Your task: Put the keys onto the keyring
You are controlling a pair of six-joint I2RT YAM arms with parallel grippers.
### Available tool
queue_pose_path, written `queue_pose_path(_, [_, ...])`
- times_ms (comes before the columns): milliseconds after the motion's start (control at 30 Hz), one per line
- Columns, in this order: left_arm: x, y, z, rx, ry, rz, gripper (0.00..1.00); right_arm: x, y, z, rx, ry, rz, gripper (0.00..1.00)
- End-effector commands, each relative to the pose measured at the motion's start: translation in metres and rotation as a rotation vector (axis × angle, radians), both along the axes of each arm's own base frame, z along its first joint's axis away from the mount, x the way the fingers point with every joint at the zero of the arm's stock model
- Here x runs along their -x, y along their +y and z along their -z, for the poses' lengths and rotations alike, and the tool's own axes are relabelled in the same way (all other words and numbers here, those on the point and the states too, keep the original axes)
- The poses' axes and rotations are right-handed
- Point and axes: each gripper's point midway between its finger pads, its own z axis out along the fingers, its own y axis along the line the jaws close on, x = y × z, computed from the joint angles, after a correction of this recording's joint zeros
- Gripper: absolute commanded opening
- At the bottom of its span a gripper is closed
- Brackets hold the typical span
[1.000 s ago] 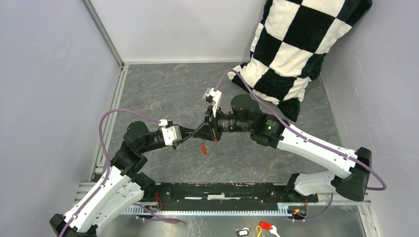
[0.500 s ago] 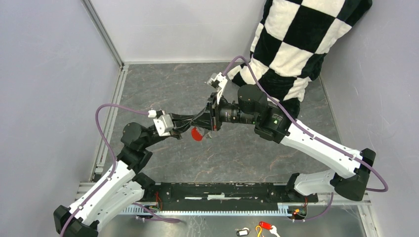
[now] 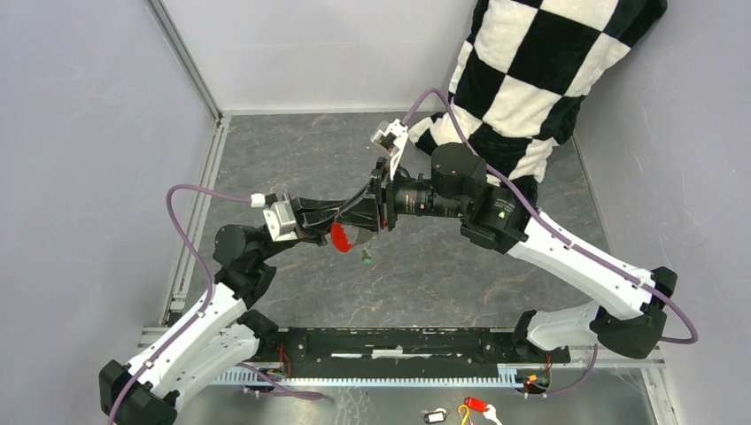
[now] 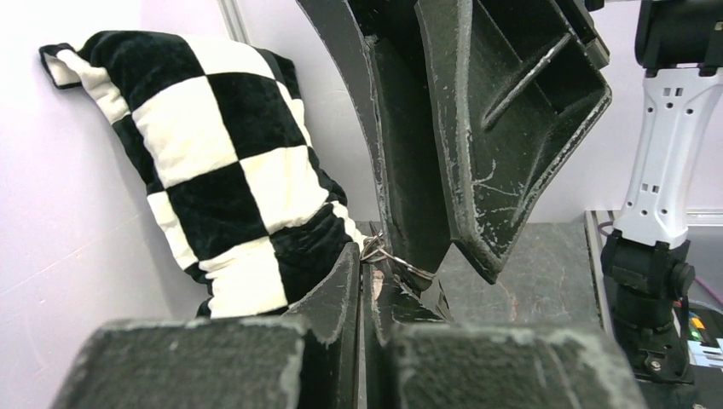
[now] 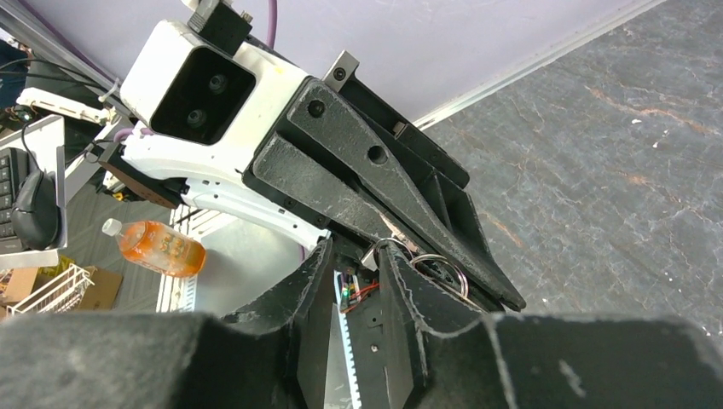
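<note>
Above the table's middle the two grippers meet tip to tip. My left gripper (image 3: 356,212) (image 4: 362,260) is shut on the keyring (image 4: 390,258), whose thin silvery loops stick out past its tips. In the right wrist view the keyring (image 5: 441,269) lies against the left fingers (image 5: 384,192). My right gripper (image 3: 363,225) (image 5: 354,249) stands open beside those loops, with a gap between its jaws. A red key (image 3: 339,237) hangs under the left gripper. A small green key (image 3: 365,257) shows just below; I cannot tell whether it hangs or lies on the table. The dark metal key shows just right of the red one.
A black-and-white checkered cushion (image 3: 522,80) leans in the back right corner. Walls close the left, back and right sides. A black rail (image 3: 398,341) runs along the near edge. In front of it lie a red tag with a yellow loop (image 3: 476,405) and a small black-framed white tag (image 3: 434,415).
Both grippers rose toward the back and shifted slightly left. The red key swung left under the left gripper. My right jaws have spread apart; the left stayed shut.
</note>
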Motion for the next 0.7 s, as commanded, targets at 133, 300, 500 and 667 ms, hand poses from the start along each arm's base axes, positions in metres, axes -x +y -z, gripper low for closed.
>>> queue_pose_path(133, [0.024,-0.001,-0.005,0.024,0.043,0.096,0.02,0.01,0.005,-0.018,-0.006,-0.027,-0.053,0.33])
queue_pose_path(300, [0.028,0.001,0.0,0.028,0.081,0.108,0.02,0.009,0.001,-0.022,-0.001,-0.026,-0.053,0.35])
queue_pose_path(500, [0.028,0.002,0.0,0.038,0.089,0.1,0.02,0.006,-0.001,-0.02,0.031,-0.021,-0.045,0.43])
queue_pose_path(667, [0.025,0.005,-0.001,0.05,0.094,0.075,0.02,0.001,-0.004,-0.013,0.082,-0.013,-0.021,0.98])
